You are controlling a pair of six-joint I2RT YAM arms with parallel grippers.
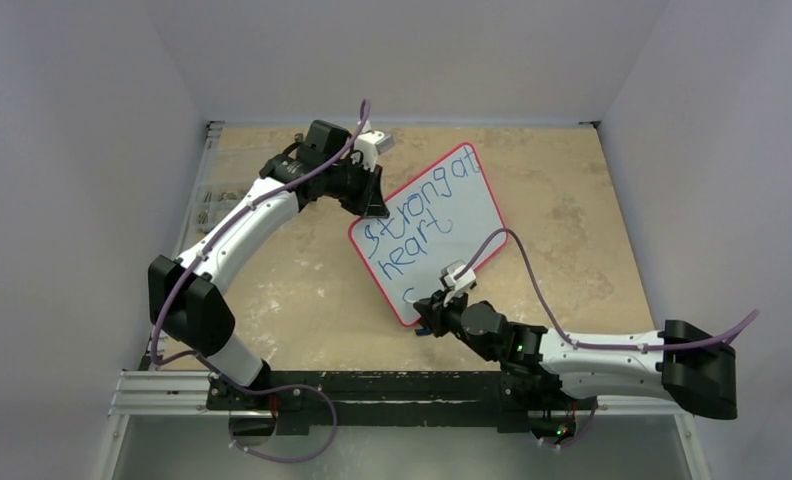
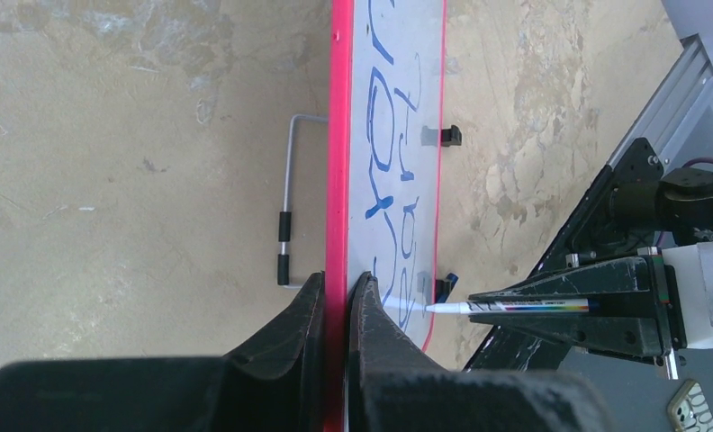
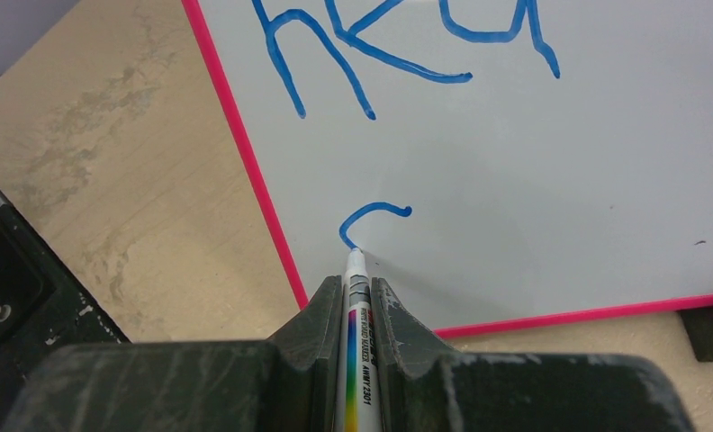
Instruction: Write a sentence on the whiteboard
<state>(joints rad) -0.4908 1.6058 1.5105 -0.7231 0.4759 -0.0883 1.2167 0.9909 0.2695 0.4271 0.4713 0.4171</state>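
Whiteboard (image 1: 472, 215) rim in left tool (image 2: 338, 281) | marker (image 3: 356, 342) in right tool (image 3: 348, 283) touching it

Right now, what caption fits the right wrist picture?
Right gripper holds a marker on the whiteboard, at a blue curve below the letters.

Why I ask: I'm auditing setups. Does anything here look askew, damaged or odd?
The whiteboard lies diagonal to the edges of the table, its rim clamped by the left gripper, so the blue sentence runs slanted. Nothing looks spilled or damaged.
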